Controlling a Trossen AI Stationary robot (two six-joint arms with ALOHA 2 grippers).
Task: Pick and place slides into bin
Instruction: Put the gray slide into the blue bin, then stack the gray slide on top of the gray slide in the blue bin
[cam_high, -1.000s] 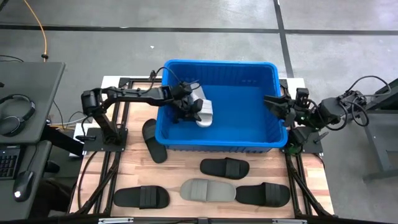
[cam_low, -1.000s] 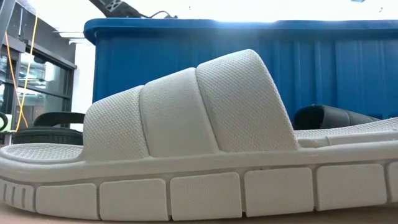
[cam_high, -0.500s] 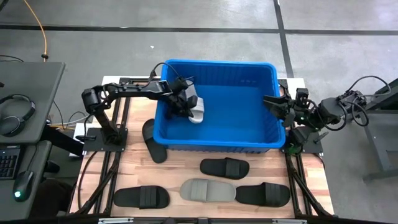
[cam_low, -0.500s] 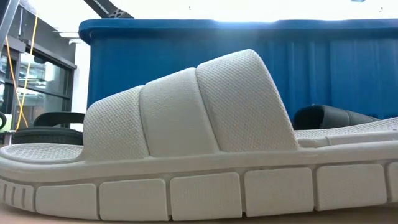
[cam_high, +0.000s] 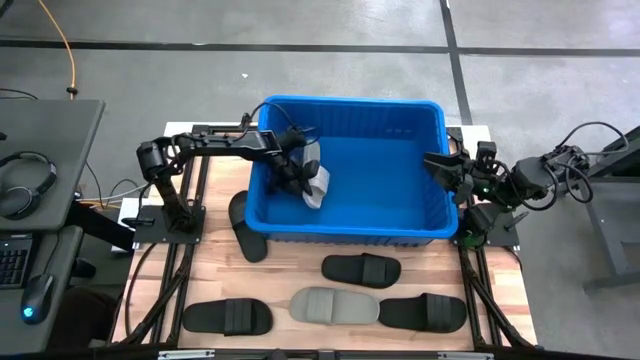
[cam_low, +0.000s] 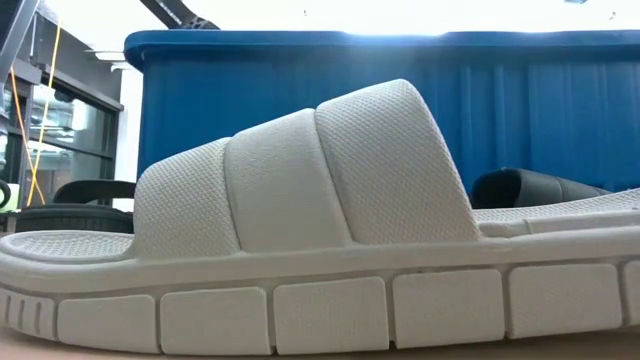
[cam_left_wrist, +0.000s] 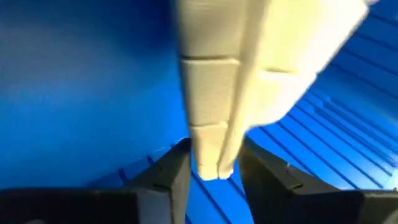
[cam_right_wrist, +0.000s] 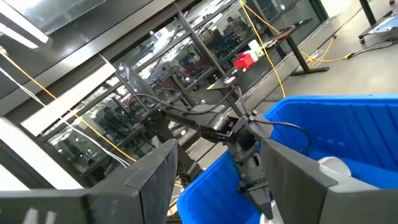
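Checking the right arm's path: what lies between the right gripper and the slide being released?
Only bare blue bin floor, per the high view, between right gripper and the light slide in the left gripper.

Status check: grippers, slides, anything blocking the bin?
Left gripper letting go of light slide, inside bin. Right gripper open at bin's right rim. Five slides on table; nothing blocking.

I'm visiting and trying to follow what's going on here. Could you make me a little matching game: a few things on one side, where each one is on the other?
Things:
1. left gripper
2. right gripper
3. grey slide on the table
4. black slide by the bin

Places:
A. between two black slides
B. at the bin's right rim, open
C. inside the bin, letting go of a light slide
D. against the bin's front-left corner

Pairs: 1-C, 2-B, 3-A, 4-D
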